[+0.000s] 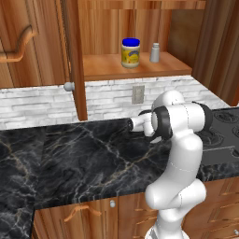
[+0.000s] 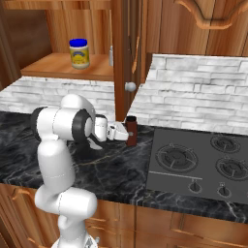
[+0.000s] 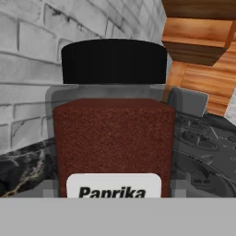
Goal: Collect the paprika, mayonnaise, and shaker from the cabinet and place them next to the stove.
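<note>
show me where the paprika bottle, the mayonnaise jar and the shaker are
paprika [image 2: 131, 131]: right base view, on the dark body, standing on the counter beside the stove.
mayonnaise [image 1: 130, 54]: left base view, on the yellow label.
shaker [image 1: 155, 53]: left base view, on the pale body.

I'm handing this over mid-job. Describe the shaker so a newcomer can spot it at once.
Look at the open wooden cabinet above the white brick wall, on its plank shelf. Two things stand there side by side: the mayonnaise and the shaker beside it. The shaker is the small, pale grey, tapered one with a rounded top, far slimmer than the blue-lidded, yellow-labelled jar.
</note>
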### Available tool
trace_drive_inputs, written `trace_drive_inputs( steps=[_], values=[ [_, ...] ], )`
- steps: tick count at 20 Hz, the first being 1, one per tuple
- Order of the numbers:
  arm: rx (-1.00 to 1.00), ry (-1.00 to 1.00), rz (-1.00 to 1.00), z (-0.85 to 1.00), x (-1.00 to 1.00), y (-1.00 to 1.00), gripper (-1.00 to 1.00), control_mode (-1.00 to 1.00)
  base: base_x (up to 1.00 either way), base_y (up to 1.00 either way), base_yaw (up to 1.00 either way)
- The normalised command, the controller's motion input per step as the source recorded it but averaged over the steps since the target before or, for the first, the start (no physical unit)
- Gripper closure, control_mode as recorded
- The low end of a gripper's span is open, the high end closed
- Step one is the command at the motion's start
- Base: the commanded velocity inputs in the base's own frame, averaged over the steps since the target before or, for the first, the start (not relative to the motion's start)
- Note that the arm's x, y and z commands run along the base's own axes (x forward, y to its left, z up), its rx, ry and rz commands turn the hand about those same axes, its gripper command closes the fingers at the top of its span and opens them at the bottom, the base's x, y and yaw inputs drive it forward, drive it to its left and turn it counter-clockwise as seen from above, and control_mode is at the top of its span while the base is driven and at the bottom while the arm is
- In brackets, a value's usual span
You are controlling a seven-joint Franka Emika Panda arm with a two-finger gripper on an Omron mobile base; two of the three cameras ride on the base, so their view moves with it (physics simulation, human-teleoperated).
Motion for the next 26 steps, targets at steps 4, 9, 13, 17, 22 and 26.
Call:
trace_drive_inputs(
  steps=[4,9,13,17,22,26],
  values=[
    [0.04,-0.14,0.00,-0.41,0.00,0.00,1.00,-1.00,0.00,0.00,0.00],
    [0.03,-0.16,0.00,-0.40,0.00,0.00,1.00,-1.00,0.00,0.00,0.00],
    [0.01,-0.18,0.00,-0.40,0.00,0.00,-1.00,-1.00,0.00,0.00,0.00],
    [0.01,-0.22,0.00,-0.38,0.00,0.00,-1.00,-1.00,0.00,0.00,0.00],
    [0.01,-0.15,0.00,-0.24,0.00,0.00,-1.00,-1.00,0.00,0.00,0.00],
    [0.00,-0.14,0.00,-0.16,0.00,0.00,-1.00,-1.00,0.00,0.00,0.00]
  ],
)
